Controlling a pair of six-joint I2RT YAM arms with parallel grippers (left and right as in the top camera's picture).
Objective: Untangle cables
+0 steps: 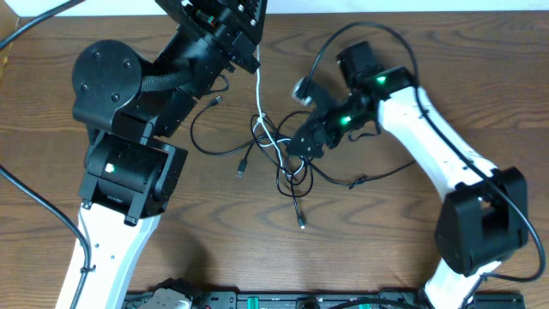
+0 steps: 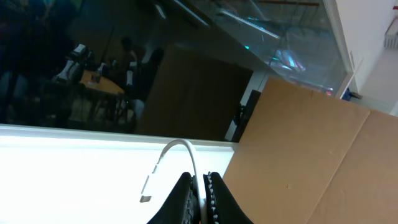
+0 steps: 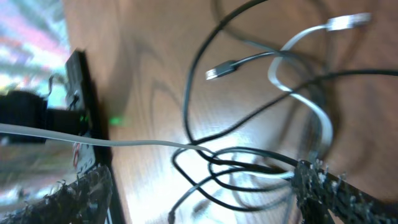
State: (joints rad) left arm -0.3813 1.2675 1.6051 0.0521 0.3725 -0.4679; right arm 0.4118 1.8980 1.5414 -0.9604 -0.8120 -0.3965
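The white cable [image 1: 259, 96] and the black cable [image 1: 206, 148] lie knotted together at the middle of the wooden table [image 1: 386, 249]. My left gripper [image 1: 252, 57] is raised at the back and shut on the white cable, which runs taut from it down to the knot. In the left wrist view the jaws [image 2: 200, 186] pinch the white cable [image 2: 180, 144], and its plug end curls free to the left. My right gripper [image 1: 300, 144] is open at the knot. In the right wrist view its fingers [image 3: 205, 193] straddle loops of black cable [image 3: 199, 62] and the white cable [image 3: 320, 121].
Black cable ends with small plugs lie loose at the knot's left [image 1: 242, 170] and front [image 1: 302, 223]. Another stretch [image 1: 360, 180] trails right under the right arm. The left arm's bulky body [image 1: 129, 163] covers the table's left side. A brown board [image 2: 311, 155] stands behind the table.
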